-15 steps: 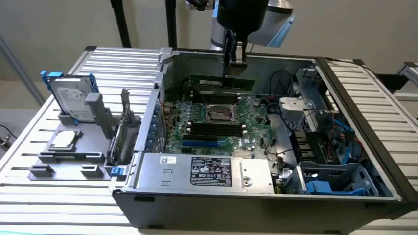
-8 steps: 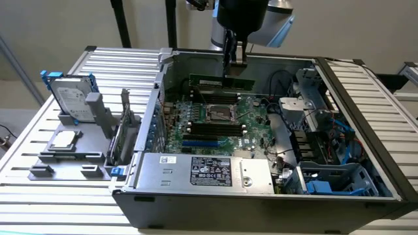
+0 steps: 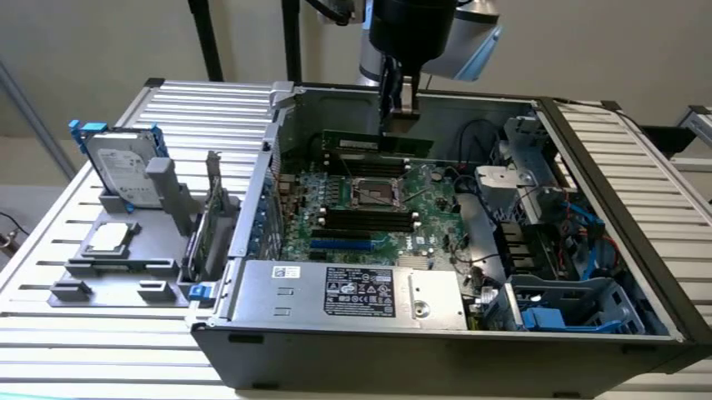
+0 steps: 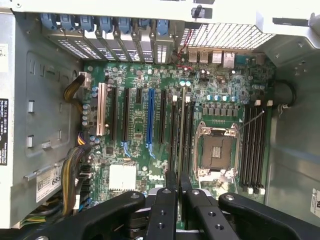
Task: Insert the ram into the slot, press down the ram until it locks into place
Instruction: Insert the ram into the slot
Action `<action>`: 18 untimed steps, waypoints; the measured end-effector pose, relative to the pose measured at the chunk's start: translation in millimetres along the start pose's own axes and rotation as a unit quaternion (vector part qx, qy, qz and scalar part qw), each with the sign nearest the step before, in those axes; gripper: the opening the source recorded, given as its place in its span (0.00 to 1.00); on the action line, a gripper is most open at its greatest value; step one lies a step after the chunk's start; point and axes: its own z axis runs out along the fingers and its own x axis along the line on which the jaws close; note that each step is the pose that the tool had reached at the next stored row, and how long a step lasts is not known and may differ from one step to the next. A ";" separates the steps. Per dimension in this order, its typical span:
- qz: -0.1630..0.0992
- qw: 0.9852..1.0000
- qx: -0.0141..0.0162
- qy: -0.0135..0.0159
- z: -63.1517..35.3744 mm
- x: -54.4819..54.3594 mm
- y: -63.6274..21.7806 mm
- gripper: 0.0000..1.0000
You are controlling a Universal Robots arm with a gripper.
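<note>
1. The black two-fingered gripper [image 3: 398, 117] [image 4: 178, 189] hangs straight down into the open grey metal computer case [image 3: 623, 179]. It is over the large green motherboard [image 3: 432, 198] [image 4: 220, 85].
2. Jaws: drawn close together and clamped on the top edge of the ram [image 3: 376, 144], a long, thin green circuit-board stick with a white label. Gripping it by the edge leaves its lower contact edge free.
3. The ram hangs directly below the jaws, upright on its long edge and level. By my reading this keeps it parallel with the sockets.
4. The slot [image 4: 190, 132], a long narrow black memory socket in a bank of parallel ones, lies right under the jaws.
5. I cannot tell whether the ram's lower edge has entered the slot or is locked.
6. The square silver processor socket [image 3: 375, 193] [image 4: 216, 150] sits just beside the jaws' line.
</note>
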 end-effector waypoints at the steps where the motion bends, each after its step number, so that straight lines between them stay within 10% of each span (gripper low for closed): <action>1: 0.000 1.000 0.000 0.000 1.8 0.0 0.0 0.14; 18: -0.001 1.000 0.017 0.000 32.5 0.3 8.8 0.14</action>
